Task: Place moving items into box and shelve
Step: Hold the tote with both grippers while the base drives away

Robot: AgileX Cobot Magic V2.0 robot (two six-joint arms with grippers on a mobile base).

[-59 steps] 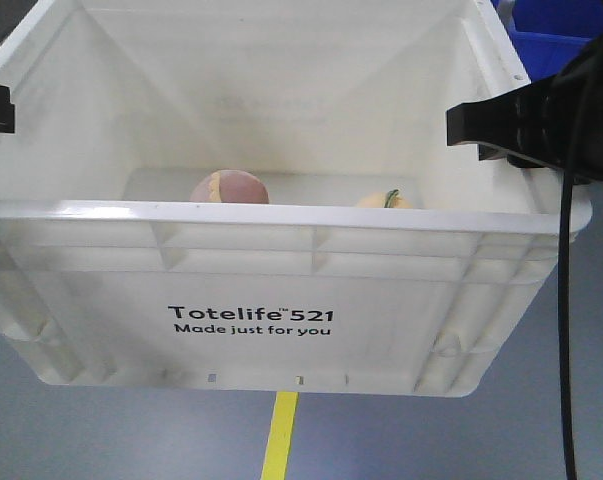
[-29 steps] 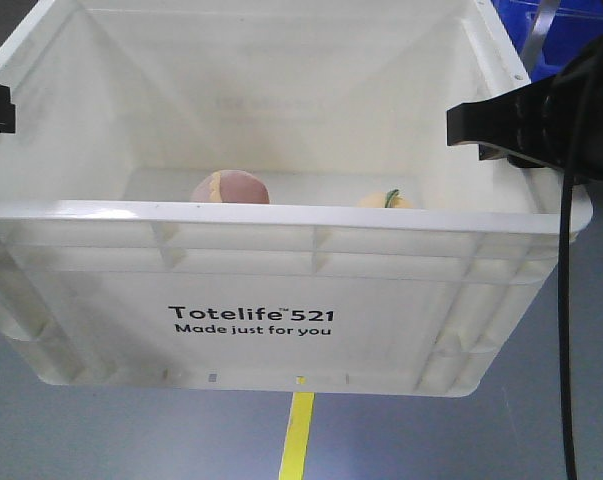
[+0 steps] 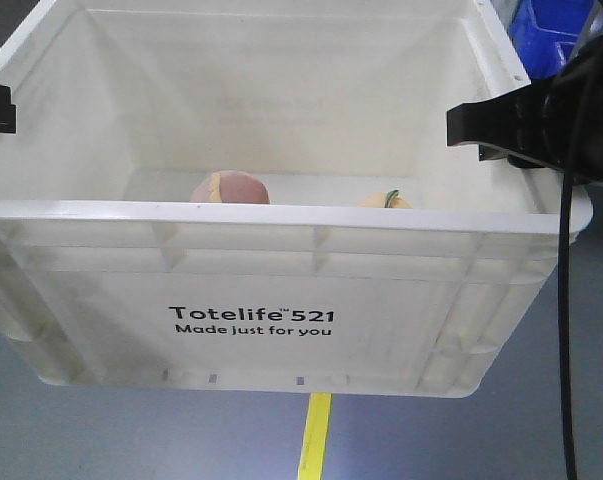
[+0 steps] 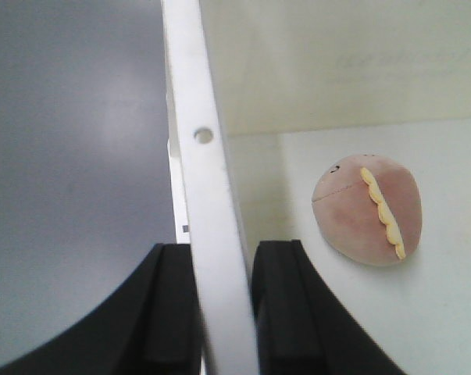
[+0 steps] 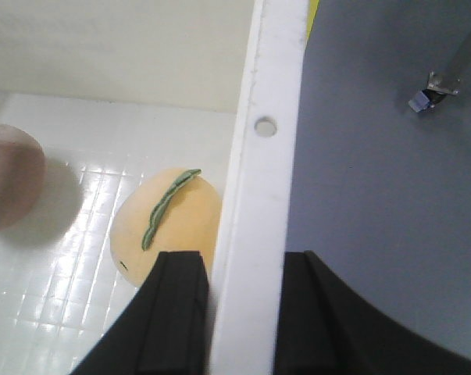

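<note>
1. Grey-blue floor, smooth and matt, fills the background. A strip of yellow tape [image 3: 316, 435] runs across it below the box, and blue plastic bins [image 3: 546, 35] show in the top right corner of the front view.
2. The box [image 3: 101, 300] is a large white plastic crate, rectangular, with walls that taper toward the base. It has a ribbed band under its flat rim and "Totelife 521 Made just for you" printed in black on the near wall. It sits between my two arms, and the floor shows beneath its bottom edge.
3. My left pincer [image 4: 223, 308] is clamped on the box's left rim. One rounded black finger is outside the wall and one inside, both pressed against the thin white edge, which has a small round hole in it.
4. My right pincer [image 5: 247, 312] grips the right rim the same way, closed tight on the plastic. A black cable [image 3: 569, 330] hangs down past that corner.
5. The pinkish-brown toy [image 4: 368, 209] lies on the box's floor toward the left, apart from the wall. It is rounded and soft-looking, with a scalloped yellow seam.
6. The pale yellow toy [image 5: 166, 223] lies by the right wall, just beside my inner right finger. It is a smooth dome with a narrow green leaf. The glossy floor around it has a faint grid pattern, and the two toys lie apart.
</note>
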